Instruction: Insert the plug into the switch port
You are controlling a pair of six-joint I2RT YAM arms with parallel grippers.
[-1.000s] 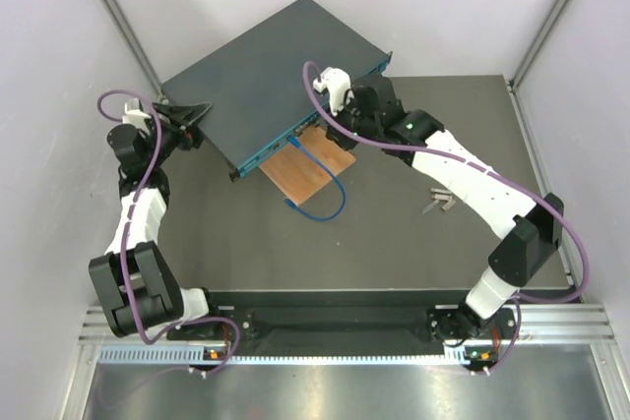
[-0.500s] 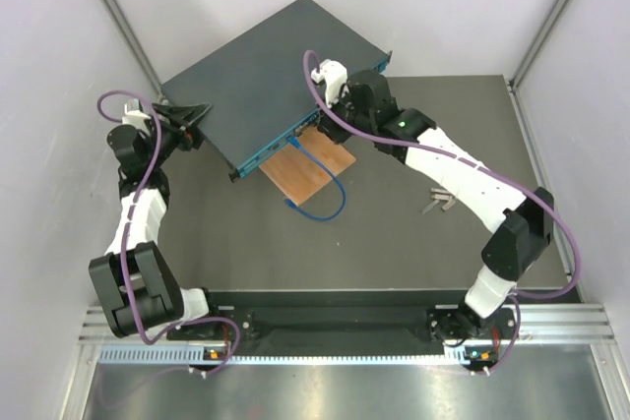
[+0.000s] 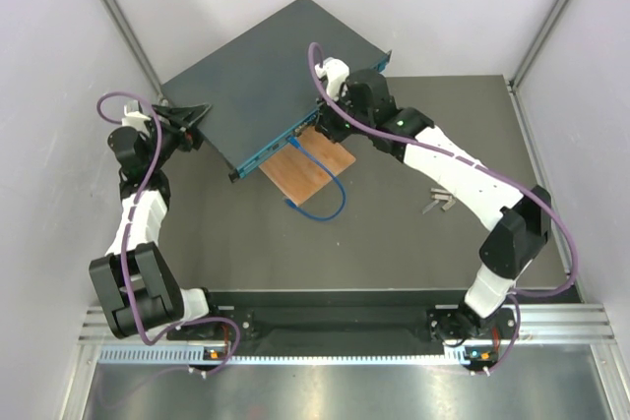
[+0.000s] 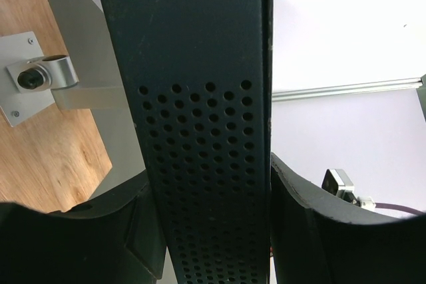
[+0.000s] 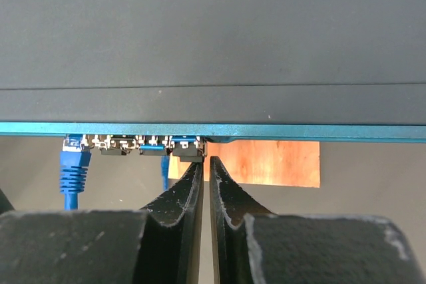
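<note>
One plug (image 5: 72, 167) at switch (image 5: 213, 31), right tool (image 5: 205, 164) closed nearby, left tool (image 4: 210, 176) clamping switch

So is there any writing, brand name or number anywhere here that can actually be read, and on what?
None can be read.
The switch shows a plain dark top, and no legible marks stand by its ports.
The wooden board and the blue cable carry no visible text.
</note>
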